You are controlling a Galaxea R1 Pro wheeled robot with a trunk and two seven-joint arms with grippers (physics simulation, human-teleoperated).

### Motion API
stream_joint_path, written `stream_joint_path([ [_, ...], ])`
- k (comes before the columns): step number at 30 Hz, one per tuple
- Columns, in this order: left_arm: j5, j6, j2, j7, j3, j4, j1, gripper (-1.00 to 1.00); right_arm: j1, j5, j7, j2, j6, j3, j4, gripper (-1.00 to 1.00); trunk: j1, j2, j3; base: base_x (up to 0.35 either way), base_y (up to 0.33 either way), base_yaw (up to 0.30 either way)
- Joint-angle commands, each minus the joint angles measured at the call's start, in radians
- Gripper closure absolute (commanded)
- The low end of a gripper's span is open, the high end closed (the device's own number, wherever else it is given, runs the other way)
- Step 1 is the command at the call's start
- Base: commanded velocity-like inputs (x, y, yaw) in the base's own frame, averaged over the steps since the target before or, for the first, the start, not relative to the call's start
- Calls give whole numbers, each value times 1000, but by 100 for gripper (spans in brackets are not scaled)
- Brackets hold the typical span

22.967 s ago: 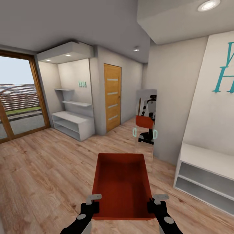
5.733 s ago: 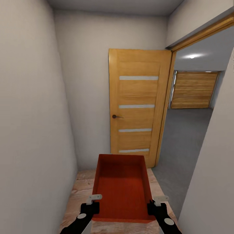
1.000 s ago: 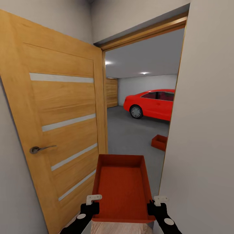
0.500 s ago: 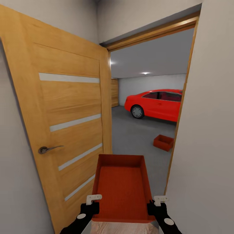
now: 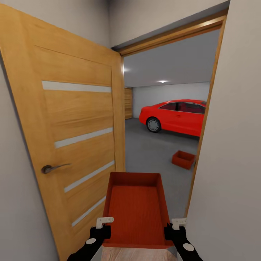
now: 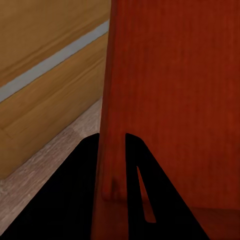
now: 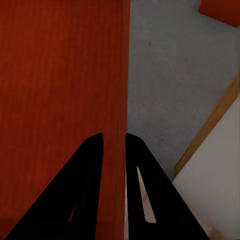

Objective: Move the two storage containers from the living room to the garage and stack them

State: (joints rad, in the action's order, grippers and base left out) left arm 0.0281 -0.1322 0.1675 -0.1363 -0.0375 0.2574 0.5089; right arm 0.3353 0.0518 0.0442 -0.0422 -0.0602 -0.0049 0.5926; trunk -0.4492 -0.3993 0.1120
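Left gripper (image 5: 102, 225): its two black fingers (image 6: 90, 170) pinch the thin left wall of the carried container (image 5: 136, 210), one on each face. Right gripper (image 5: 174, 226): same grip on the right wall, two fingers (image 7: 92, 170) closed either side of it.

Containers counted: 2. The carried container is an orange-red, open-topped rectangular box with thin plain walls and a finely ribbed bottom, held level between the grippers in front of the robot, its far end at the doorway. The second container (image 5: 183, 159), same colour and shape, sits on the garage floor (image 5: 152, 148) beyond the doorway, near the right doorframe (image 5: 203, 130) and well apart from the carried one.

Floor surfaces: 2. Light wood planks (image 6: 50, 160) beneath the held box; dark grey rough concrete in the garage.

Doors: 2. An open wooden door (image 5: 72, 137) with four pale horizontal strips and one metal lever handle (image 5: 52, 168) stands to the left; a slatted wooden door (image 5: 128, 103) is at the garage's far left.

Cars: 1, a red car (image 5: 174, 116), glossy, against the white-grey back wall (image 5: 163, 92).
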Motion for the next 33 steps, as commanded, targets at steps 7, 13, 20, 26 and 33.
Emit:
stream_joint_path([
  [7, 3, -1, 1, -3, -13, 36, 2, 100, -1, 22, -9, 0, -2, 14, -2, 100, -1, -1, 0, 319, 0, 0],
  [13, 3, -1, 3, -3, -13, 36, 2, 100, -1, 22, -9, 0, -2, 14, -2, 100, -1, -1, 0, 97, 0, 0],
  [20, 3, -1, 3, -3, -13, 36, 2, 100, -1, 22, -9, 0, -2, 14, -2, 100, -1, -1, 0, 4, 0, -16],
  [26, 3, -1, 3, -3, -13, 36, 2, 100, -1, 22, -9, 0, -2, 14, -2, 100, -1, -1, 2, 0, 0, -206],
  [33, 3, -1, 3, -3, -13, 36, 2, 100, -1, 21, -9, -1, -1, 14, -2, 100, -1, -1, 5, 0, 0, -244],
])
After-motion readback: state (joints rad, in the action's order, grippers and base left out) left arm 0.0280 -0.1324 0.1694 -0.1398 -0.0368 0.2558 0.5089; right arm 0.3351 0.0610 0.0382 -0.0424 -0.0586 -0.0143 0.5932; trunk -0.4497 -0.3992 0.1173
